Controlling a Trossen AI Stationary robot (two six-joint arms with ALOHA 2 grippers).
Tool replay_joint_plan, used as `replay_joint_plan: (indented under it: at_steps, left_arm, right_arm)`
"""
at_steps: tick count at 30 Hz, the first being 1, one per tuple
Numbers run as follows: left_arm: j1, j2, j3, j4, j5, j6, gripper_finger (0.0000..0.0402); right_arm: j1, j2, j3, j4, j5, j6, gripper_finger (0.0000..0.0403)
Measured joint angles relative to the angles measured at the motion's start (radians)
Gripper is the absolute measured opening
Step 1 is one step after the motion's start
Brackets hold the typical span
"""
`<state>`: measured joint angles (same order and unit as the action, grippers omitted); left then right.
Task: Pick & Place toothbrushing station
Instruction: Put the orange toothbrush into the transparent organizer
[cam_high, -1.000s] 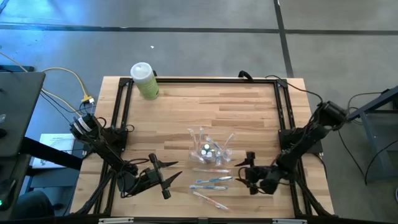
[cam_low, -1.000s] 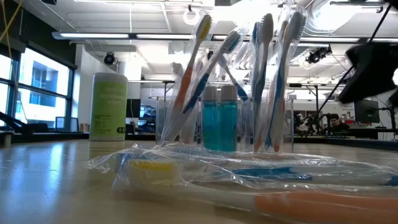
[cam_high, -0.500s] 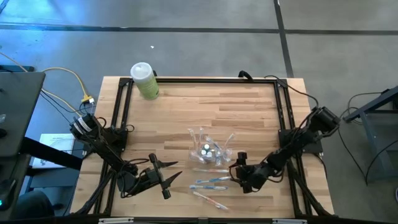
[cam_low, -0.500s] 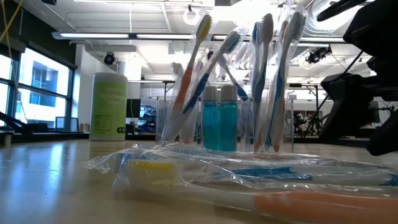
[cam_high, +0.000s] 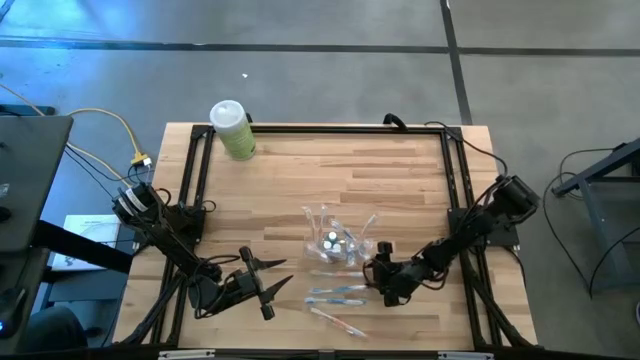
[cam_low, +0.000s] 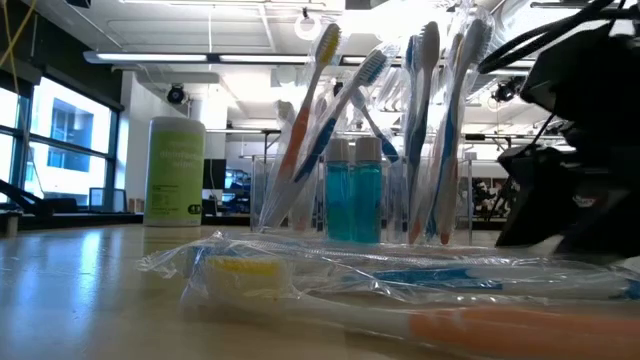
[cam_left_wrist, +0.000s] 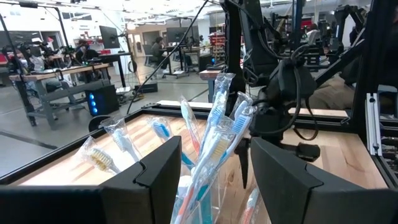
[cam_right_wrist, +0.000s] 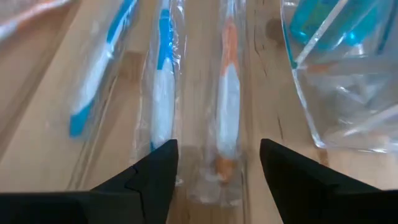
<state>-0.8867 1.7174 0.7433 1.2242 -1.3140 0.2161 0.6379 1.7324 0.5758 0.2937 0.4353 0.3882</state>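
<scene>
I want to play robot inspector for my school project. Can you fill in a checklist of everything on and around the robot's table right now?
Surface: wooden table, black frame rails along its edges.
Job's things: clear holder with upright toothbrushes and blue tubes; wrapped toothbrushes lying flat beside it.
Clutter: green bottle at the far left corner.
Grippers: right gripper open, low over the wrapped toothbrushes; left gripper open, waiting at the near left.
Cables: yellow cable off the table's left side.
Surroundings: grey floor; workshop with people at benches behind.
</scene>
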Motion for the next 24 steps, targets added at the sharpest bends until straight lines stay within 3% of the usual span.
replay_joint_plan:
  at_steps: [7, 15, 24]
  left_arm:
    - [0.0, 0.0, 0.0, 0.0, 0.0, -0.005, 0.0187]
    - [0.0, 0.0, 0.0, -0.013, 0.0, -0.008, 0.0187]
    - [0.0, 0.0, 0.0, -0.015, 0.0, -0.008, 0.0187]
  right_arm:
    - [-0.001, 0.012, 0.001, -0.002, -0.012, 0.035, 0.0164]
    - [-0.002, 0.009, -0.001, -0.012, -0.007, 0.029, 0.0024]
    - [0.04, -0.037, -0.005, -0.094, 0.082, 0.038, 0.0024]
